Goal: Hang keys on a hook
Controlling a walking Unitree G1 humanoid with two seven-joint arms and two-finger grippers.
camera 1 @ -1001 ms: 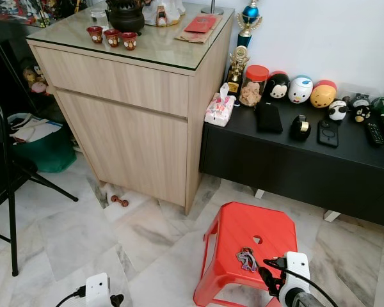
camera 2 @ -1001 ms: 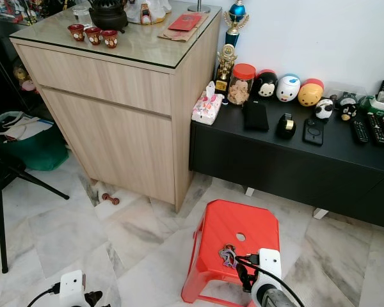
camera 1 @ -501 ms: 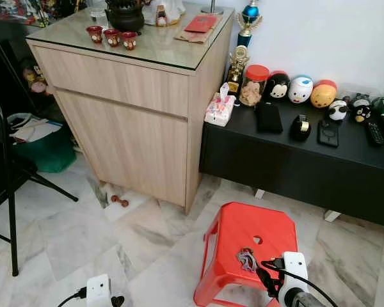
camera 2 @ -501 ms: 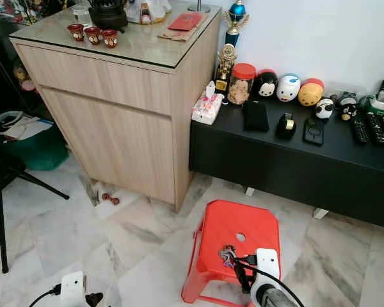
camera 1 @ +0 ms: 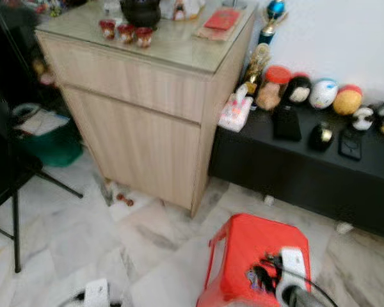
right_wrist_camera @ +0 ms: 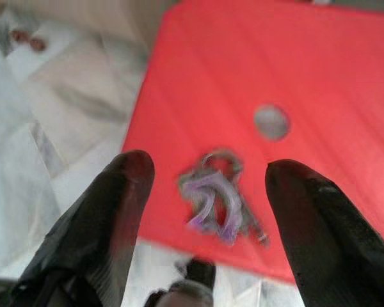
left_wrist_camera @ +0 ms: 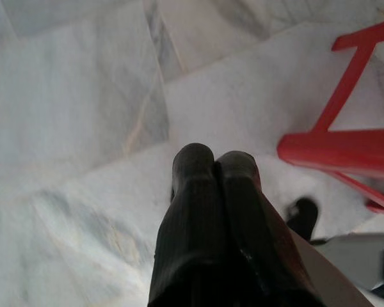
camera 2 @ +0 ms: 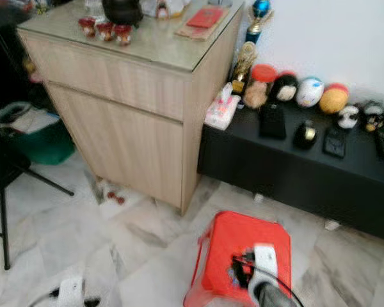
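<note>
Right now the red stool (camera 1: 253,246) is standing on the marble floor (camera 1: 64,236), in front of the low black cabinet (camera 1: 294,166) and off to the side of the tall wooden cabinet (camera 1: 141,115). Lying on the stool's seat, near its front edge and just short of the small round hole (right_wrist_camera: 271,121) in the middle of the seat, is the bunch of keys (right_wrist_camera: 219,199), a grey and purple tangle. The right gripper (right_wrist_camera: 214,185) is hovering right over that stool with its jaws spread wide, one black finger on each side of the keys, and neither finger is touching them. The left gripper (left_wrist_camera: 214,160) is hanging low over the floor just beside the stool's legs, its jaws pressed together on nothing. Behind the stool, a row of round toy figures (camera 1: 323,96) is sitting on the black cabinet, and small red cups (camera 1: 125,31) are standing on the wooden cabinet's glass top. Everything seen from the head is looking rather blurred.
</note>
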